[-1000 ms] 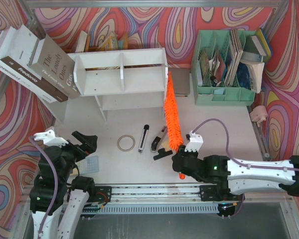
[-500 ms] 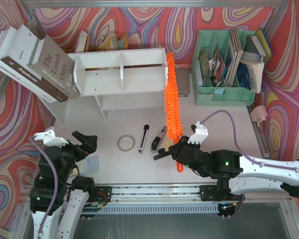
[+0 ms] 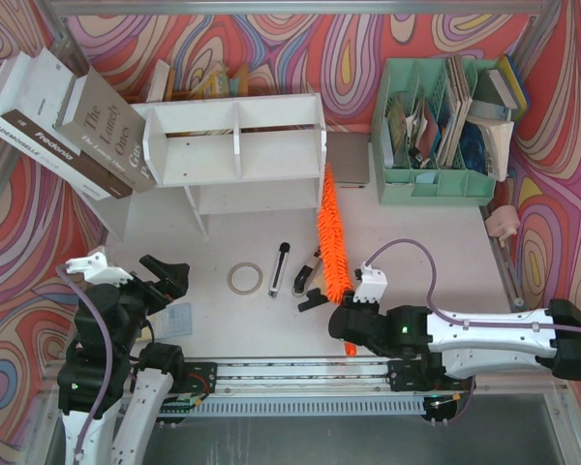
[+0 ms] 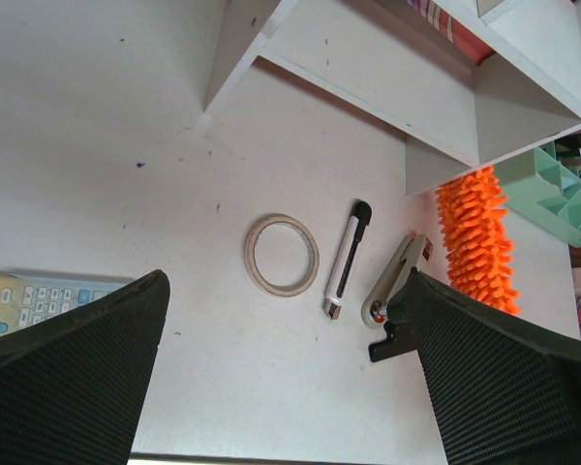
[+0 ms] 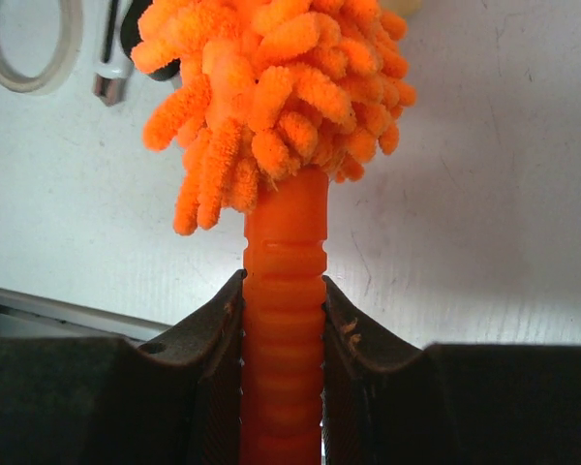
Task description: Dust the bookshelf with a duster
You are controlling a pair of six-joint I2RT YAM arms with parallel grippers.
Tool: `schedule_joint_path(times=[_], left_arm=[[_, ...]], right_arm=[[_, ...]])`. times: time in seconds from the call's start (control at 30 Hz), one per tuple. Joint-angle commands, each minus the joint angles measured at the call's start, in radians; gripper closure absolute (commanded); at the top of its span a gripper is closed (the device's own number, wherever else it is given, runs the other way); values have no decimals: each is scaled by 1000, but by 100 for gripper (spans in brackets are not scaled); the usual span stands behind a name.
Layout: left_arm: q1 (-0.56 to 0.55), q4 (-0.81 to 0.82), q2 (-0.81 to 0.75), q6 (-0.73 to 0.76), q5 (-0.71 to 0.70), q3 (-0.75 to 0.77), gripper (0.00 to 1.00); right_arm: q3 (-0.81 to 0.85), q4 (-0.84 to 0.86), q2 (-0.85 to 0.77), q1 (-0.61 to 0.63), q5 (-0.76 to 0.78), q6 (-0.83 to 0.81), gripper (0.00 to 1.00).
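nearest the arm bases, the right gripper (image 5: 283,291) is clenched on the ribbed orange plastic handle of the long fluffy bright-orange microfibre duster (image 3: 329,232), both fingers pressed flat against it. the left gripper (image 4: 286,291) hangs released and empty, well to the near-left of the small white two-tier wooden bookshelf (image 3: 234,145), to the left of a beige ring of tape (image 4: 282,255) on the white table (image 4: 97,145).

from the handle the duster runs away toward the bookshelf's right end. half a second ago its tip reached up along the right side panel to the level of the top board; now the tip has dropped back and sits just beside the foot of that panel, with the right gripper drawn nearer the bases. that reads as one up-and-back stroke on the outer right side being finished.

judging by this, only that side has been brushed here: the top board, the two upper compartments and the lower tier look left to do.
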Motion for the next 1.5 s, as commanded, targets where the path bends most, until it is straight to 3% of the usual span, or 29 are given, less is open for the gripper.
schedule_joint_path(times=[0.0, 0.13, 0.3, 0.67, 0.87, 1.03, 1.47], left_arm=[[5, 7, 2, -8, -11, -10, 2], [5, 9, 5, -8, -11, -11, 2], [5, 6, 6, -9, -12, -11, 2], [5, 8, 7, -8, -12, -12, 2], [5, 6, 8, -10, -11, -10, 2], [5, 8, 10, -9, -12, -11, 2], [5, 9, 21, -9, -12, -11, 2]], right_arm=[[112, -9, -59, 5, 86, -41, 100], [228, -79, -138, 5, 152, -101, 100], [236, -7, -182, 4, 141, -154, 100], [-10, 79, 6, 4, -49, 96, 100], [-6, -18, 7, 5, -10, 226, 100], [104, -125, -105, 5, 103, 139, 100], [325, -117, -247, 4, 275, -127, 100]])
